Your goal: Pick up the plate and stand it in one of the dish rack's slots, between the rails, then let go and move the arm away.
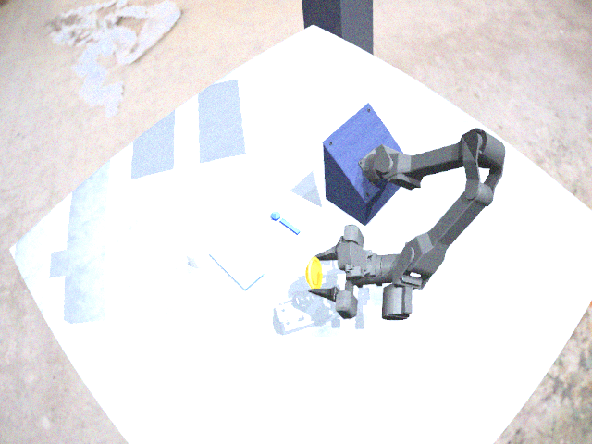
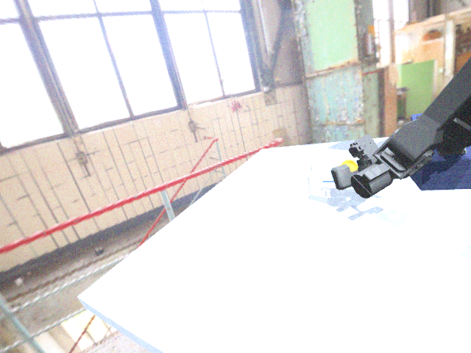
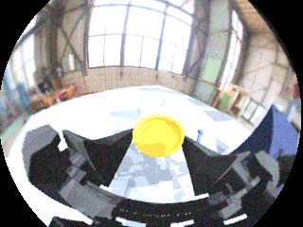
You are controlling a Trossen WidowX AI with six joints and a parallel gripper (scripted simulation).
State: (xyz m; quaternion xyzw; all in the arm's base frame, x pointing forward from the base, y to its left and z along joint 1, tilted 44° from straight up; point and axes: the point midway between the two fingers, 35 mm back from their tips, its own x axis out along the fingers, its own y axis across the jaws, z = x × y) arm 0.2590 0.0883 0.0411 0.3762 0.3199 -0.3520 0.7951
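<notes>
The small yellow plate (image 1: 314, 273) (image 2: 350, 165) (image 3: 158, 135) is held by its rim at two opposite sides and is steeply tilted, close to upright in the top view. My gripper (image 1: 314, 274) (image 3: 158, 134) is shut on the plate, with the fingers wide apart across it, and holds it above the table. The pale dish rack (image 1: 281, 323) is on the table just below and to the left of the gripper in the top view. Shadow and glare blur its rails and slots, and I cannot tell the gap between plate and rack.
A blue wedge-shaped base block (image 1: 348, 143) (image 2: 441, 174) (image 3: 265, 134) carries the arm. A blue spoon-like item (image 1: 289, 226) (image 3: 200, 136) lies on the table. A flat white slab with blue edges (image 1: 244, 288) lies left of the gripper, and a small pale object (image 1: 191, 261) is beyond it.
</notes>
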